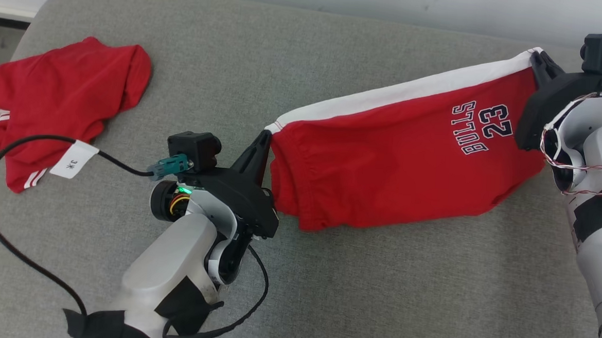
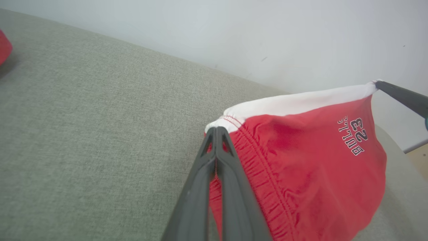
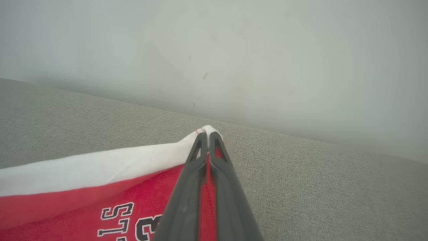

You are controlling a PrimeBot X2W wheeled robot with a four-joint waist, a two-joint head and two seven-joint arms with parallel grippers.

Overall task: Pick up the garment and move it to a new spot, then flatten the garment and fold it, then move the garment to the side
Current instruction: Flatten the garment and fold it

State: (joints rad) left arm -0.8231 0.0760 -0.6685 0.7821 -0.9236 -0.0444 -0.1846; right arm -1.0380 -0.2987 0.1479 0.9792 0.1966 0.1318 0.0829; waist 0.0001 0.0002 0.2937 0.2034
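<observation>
Head view: our left gripper [image 1: 265,139] is clamped on the near corner of the red shorts with white stripe [image 1: 383,173], stretched over the grey fabric cushion [image 1: 356,295] toward its far right corner, where our right gripper [image 1: 536,60] pinches the other. We'd hold it taut and lower evenly.

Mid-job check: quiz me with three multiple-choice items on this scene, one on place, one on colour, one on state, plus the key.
1. Where on the cushion lies the other garment? A) right end B) left end C) front middle
2. The stripe on the shorts is: A) black B) blue C) white
3. The left gripper and right gripper are: A) both shut on the shorts B) both open C) one open
Key: 1 B, head view shows it far left; 2 C, white along the upper edge; 3 A, each finger pair pinches a corner.
</observation>
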